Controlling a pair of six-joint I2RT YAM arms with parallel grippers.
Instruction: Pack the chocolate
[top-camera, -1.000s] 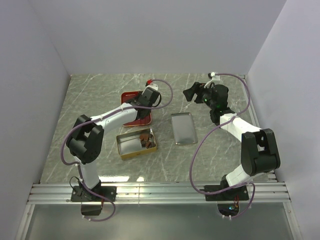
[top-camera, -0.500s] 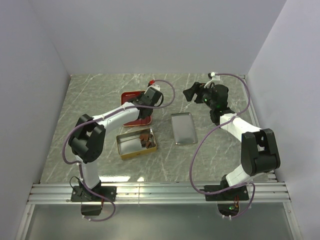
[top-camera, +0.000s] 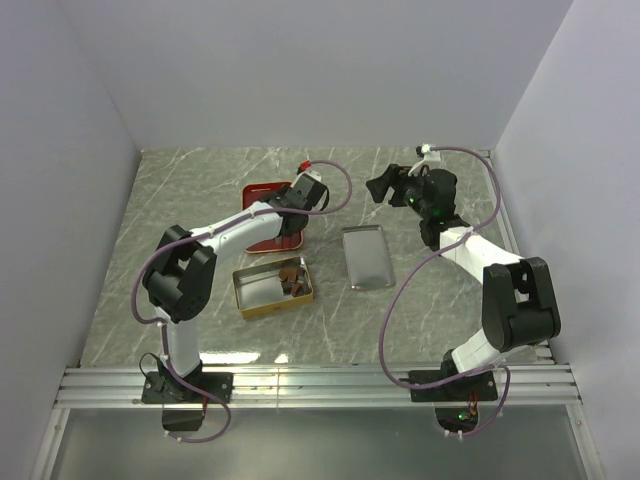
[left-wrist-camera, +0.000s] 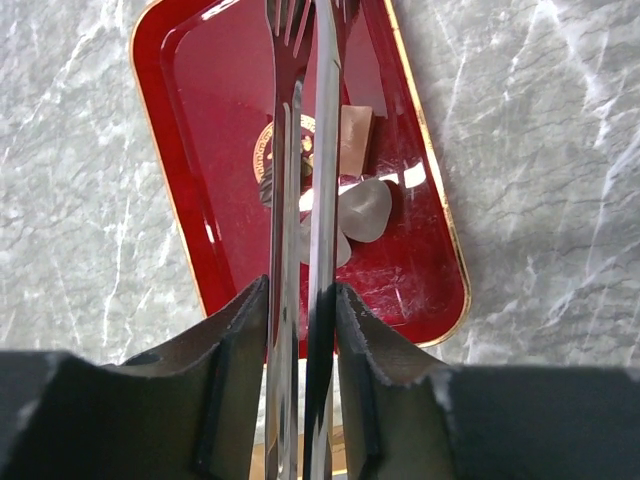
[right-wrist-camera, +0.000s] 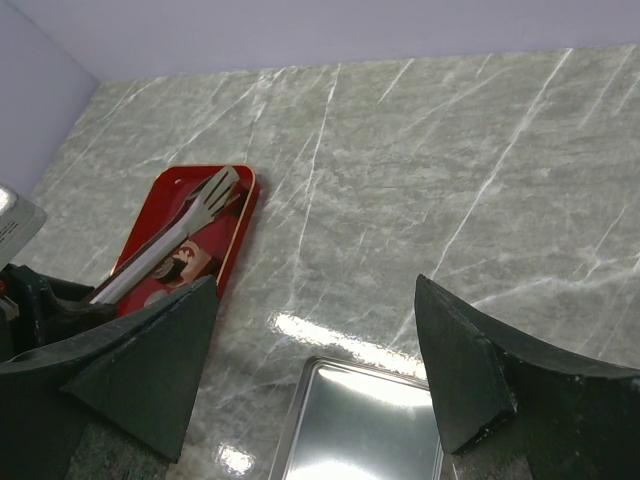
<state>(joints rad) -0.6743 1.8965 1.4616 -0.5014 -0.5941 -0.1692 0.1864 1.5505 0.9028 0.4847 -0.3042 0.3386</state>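
Observation:
Several dark brown chocolate pieces (top-camera: 292, 277) lie at the right end of the open gold tin (top-camera: 262, 292). One more brown chocolate piece (left-wrist-camera: 356, 140) lies on the red tray (left-wrist-camera: 190, 180), just right of the tong tips. My left gripper (top-camera: 288, 205) hovers over the red tray (top-camera: 262, 232) and is shut on a pair of metal tongs (left-wrist-camera: 300, 200), whose arms are nearly together. My right gripper (top-camera: 385, 185) is open, empty and raised at the back right, above the table beyond the silver lid (top-camera: 365, 257).
The silver lid (right-wrist-camera: 370, 430) lies flat, right of the gold tin. Another brown chocolate piece (left-wrist-camera: 365, 210) sits on the red tray beside the tongs. Grey walls close the left, back and right sides.
My left wrist has stayed almost in place over the red tray, still holding the tongs. The right arm has not moved.

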